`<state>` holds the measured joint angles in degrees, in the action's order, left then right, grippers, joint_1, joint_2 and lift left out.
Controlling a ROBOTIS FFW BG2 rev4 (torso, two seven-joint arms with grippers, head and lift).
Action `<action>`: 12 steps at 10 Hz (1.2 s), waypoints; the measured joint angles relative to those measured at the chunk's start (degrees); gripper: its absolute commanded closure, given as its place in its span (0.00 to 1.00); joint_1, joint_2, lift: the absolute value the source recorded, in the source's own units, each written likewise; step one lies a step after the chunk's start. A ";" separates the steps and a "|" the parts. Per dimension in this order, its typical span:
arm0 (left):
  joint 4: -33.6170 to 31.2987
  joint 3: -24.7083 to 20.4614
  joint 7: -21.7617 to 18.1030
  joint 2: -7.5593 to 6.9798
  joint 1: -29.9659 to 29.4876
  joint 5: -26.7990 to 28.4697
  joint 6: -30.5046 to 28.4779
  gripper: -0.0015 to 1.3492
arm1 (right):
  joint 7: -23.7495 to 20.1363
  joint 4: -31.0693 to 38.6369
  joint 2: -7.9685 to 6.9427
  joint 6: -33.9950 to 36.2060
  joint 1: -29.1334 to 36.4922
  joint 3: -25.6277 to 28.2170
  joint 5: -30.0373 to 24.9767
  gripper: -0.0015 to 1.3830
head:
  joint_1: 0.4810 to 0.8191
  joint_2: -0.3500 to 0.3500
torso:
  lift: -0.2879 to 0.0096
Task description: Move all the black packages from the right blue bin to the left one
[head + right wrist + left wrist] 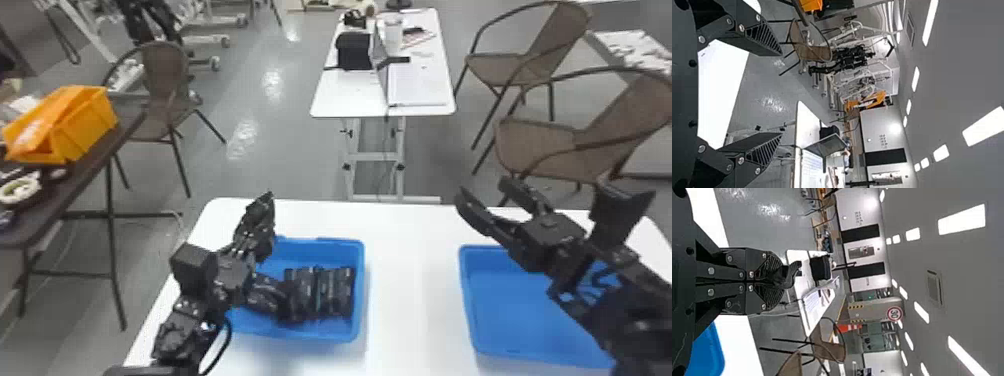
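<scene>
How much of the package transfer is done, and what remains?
Done: several black packages lie in the left bin. In hand: the left gripper is closed with nothing in it. Left: the visible part of the right bin is bare, but the right arm hides some of it.

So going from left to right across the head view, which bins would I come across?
Orange bin, then the left blue bin with black packages in it, then the right blue bin.
</scene>
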<state>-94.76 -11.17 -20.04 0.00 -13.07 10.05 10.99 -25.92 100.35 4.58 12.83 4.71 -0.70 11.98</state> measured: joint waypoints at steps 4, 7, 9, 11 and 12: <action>2.09 0.19 0.81 0.00 -0.10 -3.69 5.46 0.08 | -0.01 0.03 0.54 -0.17 0.15 0.30 -0.64 0.25 | 0.63 0.67 | 0.97; -1.83 1.55 3.30 0.00 -2.14 -10.09 6.46 0.19 | 0.79 1.82 0.81 -0.17 2.42 2.21 -2.80 0.25 | 0.63 0.64 | 0.97; -8.14 1.27 8.12 0.00 -7.97 -11.76 6.60 0.19 | 6.12 6.22 0.74 -1.55 8.36 2.83 -5.96 0.25 | 0.63 0.64 | 0.97; -12.00 0.95 9.64 0.00 -15.42 -13.79 7.06 0.19 | 9.44 10.26 -0.07 -3.69 16.22 3.21 -5.77 0.25 | 0.63 0.66 | 0.97; -13.80 0.98 9.87 0.00 -19.62 -14.51 5.88 0.19 | 9.98 12.85 -0.69 -3.44 21.18 3.96 -5.74 0.25 | 0.63 0.66 | 0.97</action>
<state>-108.56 -10.19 -10.17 0.00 -32.69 -4.46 16.87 -15.94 113.20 3.89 9.38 25.89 3.26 6.24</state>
